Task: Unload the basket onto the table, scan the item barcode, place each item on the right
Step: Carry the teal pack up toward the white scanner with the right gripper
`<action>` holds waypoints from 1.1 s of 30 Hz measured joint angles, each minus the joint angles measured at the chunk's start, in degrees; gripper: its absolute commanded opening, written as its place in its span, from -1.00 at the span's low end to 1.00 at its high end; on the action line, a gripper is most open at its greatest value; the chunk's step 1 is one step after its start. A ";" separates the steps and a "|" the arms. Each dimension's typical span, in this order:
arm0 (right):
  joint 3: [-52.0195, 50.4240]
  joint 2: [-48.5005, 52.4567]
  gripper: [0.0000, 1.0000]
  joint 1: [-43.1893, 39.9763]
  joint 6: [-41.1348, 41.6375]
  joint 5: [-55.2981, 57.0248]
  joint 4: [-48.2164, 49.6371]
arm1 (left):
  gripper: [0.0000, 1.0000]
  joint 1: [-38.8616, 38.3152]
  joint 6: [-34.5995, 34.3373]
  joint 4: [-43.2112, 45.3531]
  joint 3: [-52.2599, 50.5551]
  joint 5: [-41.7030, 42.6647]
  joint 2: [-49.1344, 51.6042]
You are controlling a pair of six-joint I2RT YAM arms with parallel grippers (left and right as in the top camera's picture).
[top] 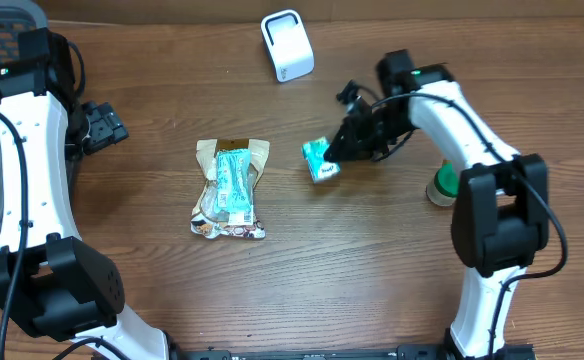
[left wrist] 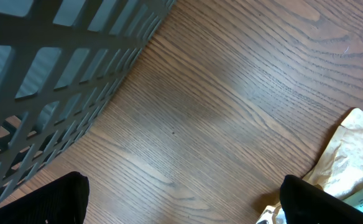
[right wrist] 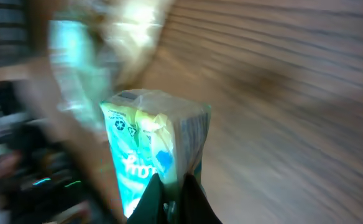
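Brown wooden worktop [top: 372, 290]: white boxy scanner [top: 287, 45] at the far edge, small teal-and-white film-wrapped pack [top: 320, 160] right of centre.
Your right gripper [top: 342, 150] is clamped on what seems the pack's thin edge. The pack looks light, soft and slick, likely to swing or slip, so take it across the firmer body, leaving the printed faces clear. Your left gripper [top: 110, 127] stands wide open, empty, near the left edge.

White arm links [top: 462, 110], black joints [top: 497, 215], black right gripper [right wrist: 173, 190]
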 measured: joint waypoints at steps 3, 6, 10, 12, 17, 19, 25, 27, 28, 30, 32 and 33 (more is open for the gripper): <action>-0.02 0.00 -0.93 4.37 3.78 13.51 2.12 | 0.99 0.00 0.00 0.00 0.02 0.02 0.00; 0.00 0.00 -0.93 9.14 5.97 27.15 4.11 | 0.99 0.00 0.00 0.00 0.02 0.02 0.00; 2.16 0.00 -0.93 14.25 7.08 41.11 1.31 | 0.99 0.00 0.00 0.00 0.02 0.02 0.00; 5.68 0.00 -0.93 15.80 7.32 45.64 -1.27 | 0.99 0.00 0.00 0.00 0.00 0.02 0.00; 21.68 -0.02 -0.93 16.83 7.96 51.76 -6.16 | 0.99 0.00 0.00 0.00 0.00 0.02 0.00; 26.21 0.00 -0.93 16.70 8.11 53.11 -6.80 | 0.99 0.00 0.00 0.00 0.02 0.00 0.00; 40.87 -0.24 -0.93 16.33 7.96 61.81 -2.40 | 0.99 0.00 0.00 0.00 0.02 0.02 0.00; 42.12 -0.57 -0.93 16.35 7.30 64.08 1.99 | 0.99 0.00 0.00 0.00 0.00 0.00 0.00; 42.25 -0.66 -0.93 16.35 6.69 64.85 3.82 | 0.99 0.00 0.00 0.00 0.00 0.02 0.00; 42.32 -0.72 -0.93 16.35 5.35 66.01 8.17 | 0.99 0.00 0.00 0.00 0.00 0.02 0.00; 42.29 -0.70 -0.93 16.35 4.63 66.62 10.93 | 0.99 0.00 -0.02 0.02 0.00 0.00 0.00; 42.29 -0.68 -0.93 16.35 4.13 66.82 12.90 | 0.99 0.00 0.00 -0.02 0.00 0.00 0.00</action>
